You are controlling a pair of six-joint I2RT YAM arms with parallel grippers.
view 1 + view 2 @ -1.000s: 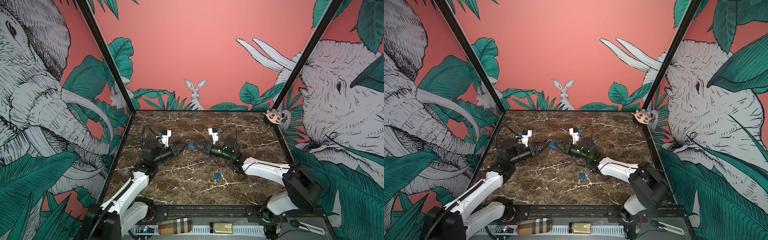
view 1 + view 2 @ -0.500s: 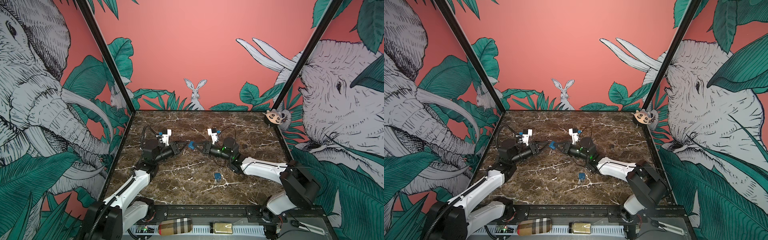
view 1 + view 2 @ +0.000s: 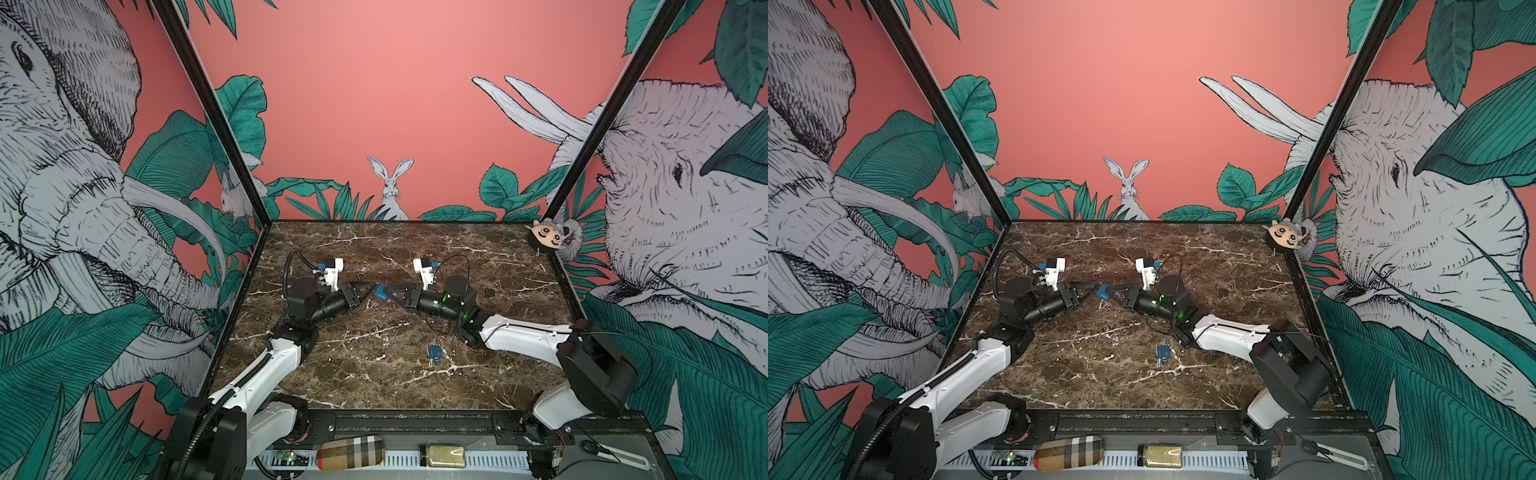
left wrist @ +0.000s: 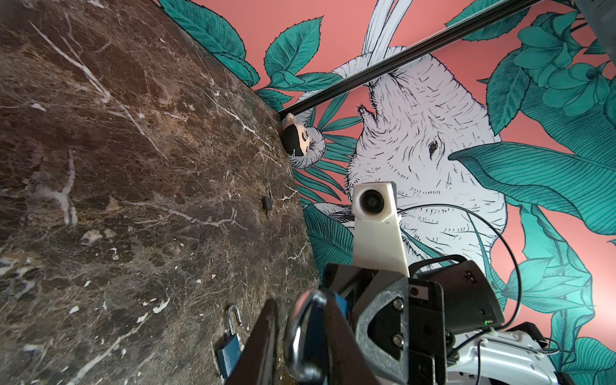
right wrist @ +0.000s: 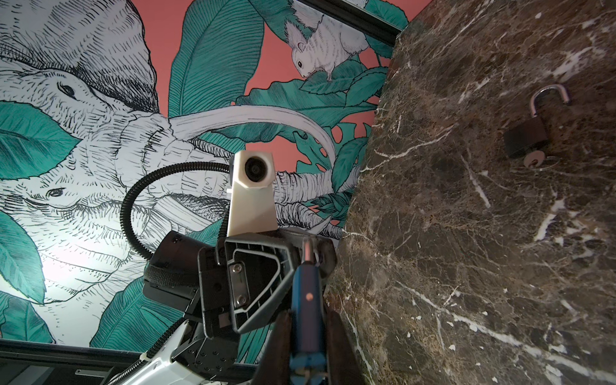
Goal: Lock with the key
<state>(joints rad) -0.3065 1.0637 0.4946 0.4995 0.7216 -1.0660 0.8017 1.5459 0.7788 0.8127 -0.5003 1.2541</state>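
In both top views my right gripper [image 3: 390, 293] [image 3: 1113, 293] is shut on the body of a blue padlock [image 3: 380, 291] [image 3: 1103, 291], held above the middle of the marble table [image 3: 374, 386]. In the right wrist view the padlock [image 5: 306, 293] sits between my right gripper's [image 5: 308, 320] fingers. My left gripper [image 3: 367, 289] [image 4: 300, 310] faces it, jaws open and straddling the silver shackle [image 4: 295, 333]. One finger touches the shackle; a gap remains at the other. A key [image 5: 534, 159] sticks out of a black padlock [image 5: 526, 141] lying open on the table.
A second blue padlock [image 3: 435, 353] [image 4: 230, 350] lies open near the front of the table. A small black padlock [image 3: 491, 293] [image 4: 266, 202] lies right of my right arm. A plush toy [image 3: 548, 237] sits in the back right corner. A plaid case [image 3: 351, 453] lies on the front rail.
My left gripper's jaws have narrowed around the shackle. My right gripper has kept its hold on the blue padlock, barely moving.
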